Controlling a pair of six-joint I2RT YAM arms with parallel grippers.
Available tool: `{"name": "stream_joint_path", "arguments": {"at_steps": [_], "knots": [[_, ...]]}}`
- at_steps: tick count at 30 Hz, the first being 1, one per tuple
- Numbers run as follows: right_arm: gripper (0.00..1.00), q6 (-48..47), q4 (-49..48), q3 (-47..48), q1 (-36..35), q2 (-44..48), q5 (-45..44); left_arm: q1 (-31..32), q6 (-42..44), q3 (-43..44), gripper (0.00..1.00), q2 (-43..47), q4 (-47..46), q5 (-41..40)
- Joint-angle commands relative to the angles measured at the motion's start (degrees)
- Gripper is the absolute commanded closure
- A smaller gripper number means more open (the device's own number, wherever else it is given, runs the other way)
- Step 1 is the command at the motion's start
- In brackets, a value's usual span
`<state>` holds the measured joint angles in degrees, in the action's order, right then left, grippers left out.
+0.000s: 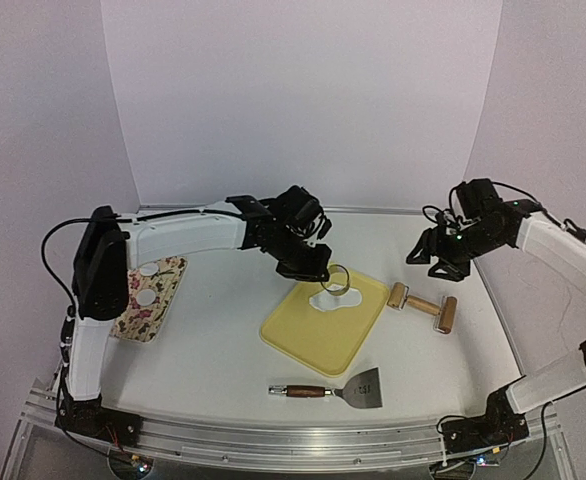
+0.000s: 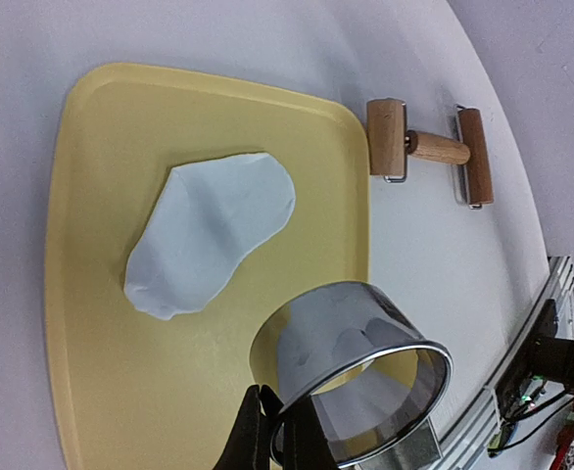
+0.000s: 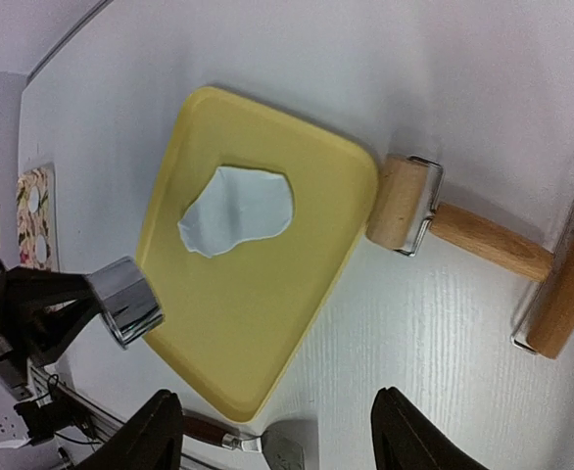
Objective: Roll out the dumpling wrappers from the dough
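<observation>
Left gripper (image 2: 277,436): we're clamped on the ring cutter (image 2: 351,367), raised over the tray (image 2: 101,392), ready to cut the dough (image 2: 214,230)
Right gripper (image 3: 277,436): spread wide, holding nothing
Dumpling wrappers (image 1: 149,269): two parked on the floral mat (image 1: 138,322), left
</observation>
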<state>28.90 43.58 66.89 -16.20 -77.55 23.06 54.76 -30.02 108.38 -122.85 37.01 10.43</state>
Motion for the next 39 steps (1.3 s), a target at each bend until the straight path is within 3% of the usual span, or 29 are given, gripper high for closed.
{"name": "stream_joint_path", "arguments": {"at_steps": [1, 6, 16, 29, 39], "knots": [[0.40, 4.27, -5.36, 4.96, -7.39, -7.02, -0.08, -0.18, 0.38, 8.85, 1.00, -7.04, 5.11, 1.57], [0.57, 3.09, -5.78, 12.55, -12.26, -17.80, -0.09, -0.63, -0.10, 12.14, 1.00, -9.91, 7.27, 1.53], [0.64, 1.33, -4.01, 20.96, -16.28, -30.11, 0.22, -1.39, -1.64, 9.37, 1.00, -8.88, 4.91, 3.10], [0.75, -2.42, 2.91, 24.96, -19.29, -36.38, -6.01, -2.35, -1.90, 11.50, 1.00, -9.60, 4.86, 3.16], [1.00, -3.11, 4.49, 29.05, -19.35, -39.44, -8.41, -3.03, -1.54, 10.55, 1.00, -9.55, 3.53, 4.87]]}}
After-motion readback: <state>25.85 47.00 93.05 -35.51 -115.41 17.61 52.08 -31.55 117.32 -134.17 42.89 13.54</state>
